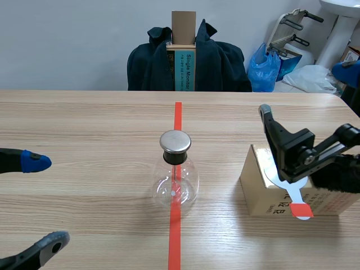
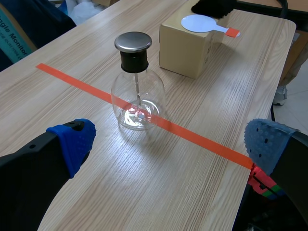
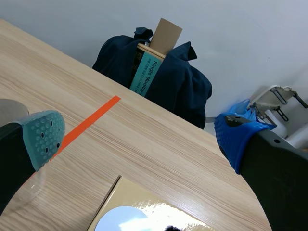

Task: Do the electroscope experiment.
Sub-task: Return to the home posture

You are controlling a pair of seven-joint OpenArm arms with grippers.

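**Electroscope set out, both arms idle:** a glass electroscope flask with a metal cap stands upright on the orange-red tape line at the middle of the wooden table. At the flask's 3 o'clock, well apart from it, sits a cardboard box. A white paddle with an orange-red handle tip lies flat on the box's top, beside a black furry cloth. The right gripper hangs over the box, its fingers spread wide and holding nothing. The left gripper is at the flask's 9 o'clock, likewise wide apart and empty, with the flask ahead of it in its wrist view. Beyond the table, at the flask's 12 o'clock, a dark jacket drapes around a tall carton. A blue plastic bag lies at about 1 o'clock.
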